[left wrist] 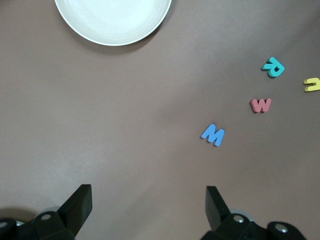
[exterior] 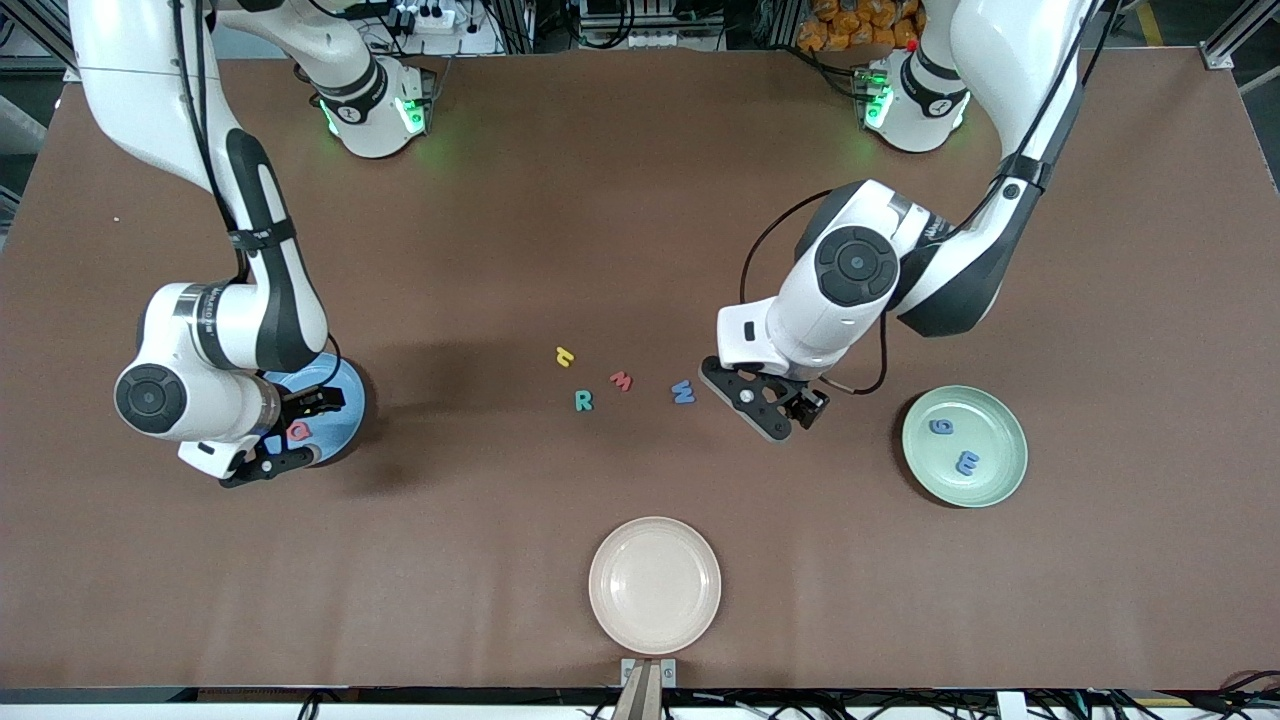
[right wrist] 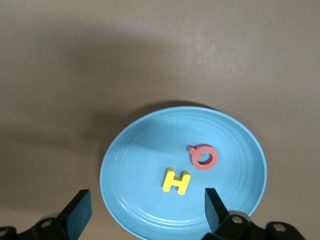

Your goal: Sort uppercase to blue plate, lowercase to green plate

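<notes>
Now right claw wide over blue plate, yellow H beneath, left claw wide

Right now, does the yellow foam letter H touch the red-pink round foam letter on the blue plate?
Apart. The right wrist view shows bare blue plate between the yellow H and the red-pink round letter.

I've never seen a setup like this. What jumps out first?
Two white arms hang over a brown table. The right gripper, open, is above the blue plate holding a yellow H and a red-pink Q; the open left gripper hovers beside four loose letters mid-table.
</notes>
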You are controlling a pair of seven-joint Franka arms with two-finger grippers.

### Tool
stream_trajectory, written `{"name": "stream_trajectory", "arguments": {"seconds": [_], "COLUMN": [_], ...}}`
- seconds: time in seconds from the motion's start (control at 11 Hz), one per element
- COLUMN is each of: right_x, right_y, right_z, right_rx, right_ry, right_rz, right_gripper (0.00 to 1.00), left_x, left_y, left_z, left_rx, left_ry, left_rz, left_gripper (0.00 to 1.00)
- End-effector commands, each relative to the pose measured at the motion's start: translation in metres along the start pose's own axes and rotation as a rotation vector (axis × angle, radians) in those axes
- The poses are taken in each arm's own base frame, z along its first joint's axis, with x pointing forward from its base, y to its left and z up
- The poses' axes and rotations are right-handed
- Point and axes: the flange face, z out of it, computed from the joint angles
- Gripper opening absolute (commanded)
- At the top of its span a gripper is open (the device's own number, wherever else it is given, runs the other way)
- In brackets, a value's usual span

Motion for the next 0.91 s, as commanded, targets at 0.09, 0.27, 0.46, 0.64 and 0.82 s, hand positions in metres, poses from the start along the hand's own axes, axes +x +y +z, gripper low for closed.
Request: {"name": "stream_trajectory", "arguments": {"seconds": [0.09, 0.27, 0.46, 0.64, 0.82], "right_x": [0.008, 0.012, 0.012, 0.014, 0.014], "right_y": [-0.023, -0.03, -0.029, -0.03, -0.029], "right_z": [-0.019, -0.015, -0.009, -0.006, -0.005], "right_rx": [-0.001, -0.007, -0.008, -0.012, -0.013], "right_ry": [0.028, 0.031, 0.026, 0.032, 0.034], "right_rz": [0.04, 0.037, 0.037, 0.035, 0.037], "right_gripper": [1.0, 1.0, 1.0, 1.0, 1.0], "left_x": [0.007, 0.013, 0.023, 0.031, 0.037], "left_y": [0.027, 0.051, 0.08, 0.108, 0.14], "left_z": [-0.001, 0.007, 0.017, 0.031, 0.041], "left_rx": [0.022, 0.009, -0.006, -0.028, -0.034], "left_ry": [0.005, 0.002, 0.037, 0.07, 0.107], "left_rz": [-0.113, -0.156, -0.251, -0.323, -0.292], "left_gripper": [1.0, 1.0, 1.0, 1.0, 1.0]}}
